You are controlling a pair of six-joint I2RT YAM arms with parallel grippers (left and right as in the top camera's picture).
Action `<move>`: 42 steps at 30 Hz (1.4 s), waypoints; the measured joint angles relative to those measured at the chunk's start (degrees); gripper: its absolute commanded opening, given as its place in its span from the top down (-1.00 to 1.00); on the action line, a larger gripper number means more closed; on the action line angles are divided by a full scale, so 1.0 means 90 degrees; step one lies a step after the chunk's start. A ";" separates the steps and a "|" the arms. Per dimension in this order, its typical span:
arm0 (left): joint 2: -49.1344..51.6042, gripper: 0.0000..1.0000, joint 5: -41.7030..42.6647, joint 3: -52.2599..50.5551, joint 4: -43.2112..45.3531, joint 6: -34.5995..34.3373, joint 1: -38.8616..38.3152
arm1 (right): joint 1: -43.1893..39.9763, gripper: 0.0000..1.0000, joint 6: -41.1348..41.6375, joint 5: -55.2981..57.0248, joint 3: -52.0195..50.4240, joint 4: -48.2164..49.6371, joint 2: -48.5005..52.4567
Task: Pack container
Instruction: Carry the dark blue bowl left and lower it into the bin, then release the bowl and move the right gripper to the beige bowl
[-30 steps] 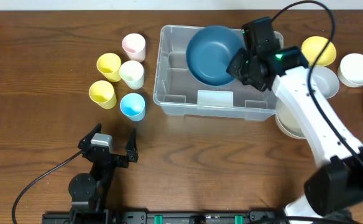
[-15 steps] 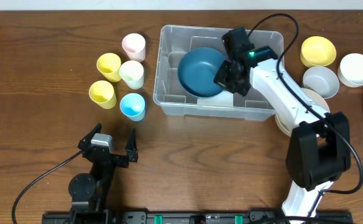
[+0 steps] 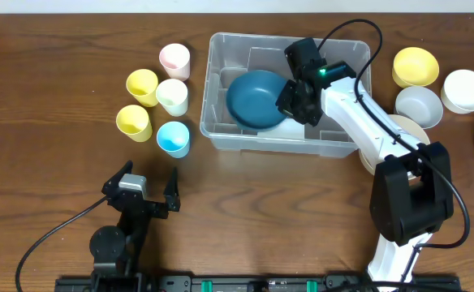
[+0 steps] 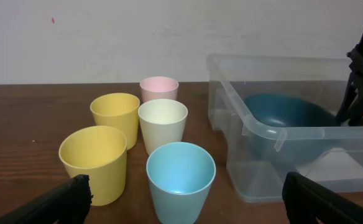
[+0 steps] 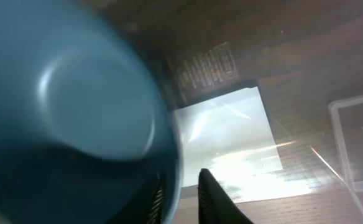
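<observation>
Clear plastic bin (image 3: 261, 146) is sitting at the far middle of the table (image 3: 302, 211), with a blue bowl (image 3: 256, 99) inside it.

It is looking light, stiff and thin-walled, and smooth enough to be slipping in a pinch, so I am judging the rolled rim on a long side the best hold. The right gripper (image 3: 295, 101) is reaching in with its fingers straddling the bowl's edge; it is letting go. The left gripper (image 3: 145, 180) is waiting well apart from the bin, jaws spread wide, holding nothing.
</observation>
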 measured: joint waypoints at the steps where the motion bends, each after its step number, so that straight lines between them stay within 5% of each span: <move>1: 0.0000 -0.96 0.0000 0.0000 0.0002 0.0000 0.0000 | 0.0000 0.59 0.0002 -0.0002 0.0000 0.0000 0.0000; 12: 0.0000 -0.96 0.0000 0.0000 0.0002 0.0000 0.0000 | 0.0002 0.46 -0.0267 -0.0257 0.0000 0.0262 0.0000; 19: 0.0000 -0.96 0.0000 0.0000 0.0002 0.0000 0.0000 | -0.0002 -0.08 -0.0809 -0.0580 0.0272 -0.0097 -0.0002; 24: 0.0000 -0.96 0.0000 0.0000 0.0000 0.0000 0.0000 | -0.0260 -0.54 -0.1180 -0.0624 0.1651 -0.1209 -0.0248; 32: 0.0000 -0.96 0.0000 0.0000 0.0002 0.0000 0.0000 | -0.2040 -0.80 -0.1166 0.0299 0.3478 -0.3704 -0.1744; 37: 0.0000 -0.96 0.0002 0.0000 0.0002 0.0000 0.0000 | -0.3543 -0.78 -0.1093 0.1120 0.3560 -0.5129 -0.2290; 42: 0.0000 -0.96 0.0000 0.0000 0.0000 0.0000 0.0000 | -0.4418 -0.75 -0.1168 0.1345 0.2725 -0.5139 -0.2188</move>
